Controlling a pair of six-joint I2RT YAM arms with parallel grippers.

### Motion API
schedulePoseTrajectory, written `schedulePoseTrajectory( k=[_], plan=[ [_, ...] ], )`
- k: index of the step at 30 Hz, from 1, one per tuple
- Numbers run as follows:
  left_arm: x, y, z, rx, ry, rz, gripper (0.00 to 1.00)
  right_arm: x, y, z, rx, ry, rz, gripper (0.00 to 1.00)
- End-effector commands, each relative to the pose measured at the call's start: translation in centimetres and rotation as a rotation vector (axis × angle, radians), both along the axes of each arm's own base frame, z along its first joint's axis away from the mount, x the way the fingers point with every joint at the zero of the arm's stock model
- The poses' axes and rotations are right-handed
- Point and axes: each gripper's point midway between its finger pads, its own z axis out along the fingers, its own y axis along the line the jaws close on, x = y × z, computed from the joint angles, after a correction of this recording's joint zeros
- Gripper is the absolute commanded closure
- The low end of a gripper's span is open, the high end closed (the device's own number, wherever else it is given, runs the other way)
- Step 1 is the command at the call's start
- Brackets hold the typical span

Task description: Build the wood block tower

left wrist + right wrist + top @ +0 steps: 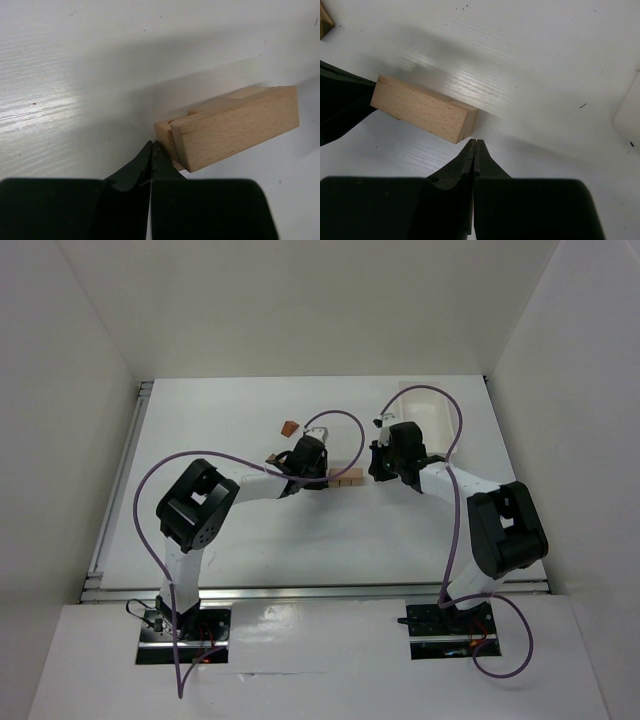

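Currently the wood block tower is only a low cluster of light-tan blocks lying flat near the middle of the tabletop; from the left wrist I see one long block on its side in front, with more tan wood pressed close behind it; I count no stacked layers with confidence.

Left gripper sits at the cluster's left end, fingers pressed together on nothing, tips just beside the near corner of the blocks; contact I cannot tell.

Right gripper sits at the cluster's right end, fingers likewise pressed together and empty, tips just beside the end face of the long block.

Outward: a reddish-brown block lies alone toward the far edge, left of centre; a white tray sits in the far right corner.
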Motion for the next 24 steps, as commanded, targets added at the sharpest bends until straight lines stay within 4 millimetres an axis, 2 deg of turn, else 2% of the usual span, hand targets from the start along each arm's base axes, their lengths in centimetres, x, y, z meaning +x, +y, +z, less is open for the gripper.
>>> schedulePoseTrajectory(
  k=[1, 14, 17, 18, 24],
  plan=[
    [0.3, -1.0, 0.2, -0.025, -0.001, -0.015, 1.0, 0.4, -0.4, 0.3, -0.006, -0.009, -0.019, 1.0],
    [-0.4, -0.9, -0.4, -0.035, 0.028, -0.01, 1.0, 0.7, -0.8, 1.7, -0.005, -0.047, -0.048, 1.0],
    [0.0, -1.3, 0.1, -0.052, 0.017, -0.005, 1.0, 0.7, -0.7, 1.8, 0.001, -0.043, -0.054, 1.0],
    [-0.4, -1.5, -0.1, -0.046, 0.024, -0.013, 1.0, 0.7, -0.7, 1.8, 0.001, -0.043, -0.054, 1.0],
    [-0.2, -1.2, -0.4, -0.023, 0.021, -0.005, 1.0, 0.5, -0.8, 1.6, -0.002, -0.035, -0.054, 1.0]
  ],
)
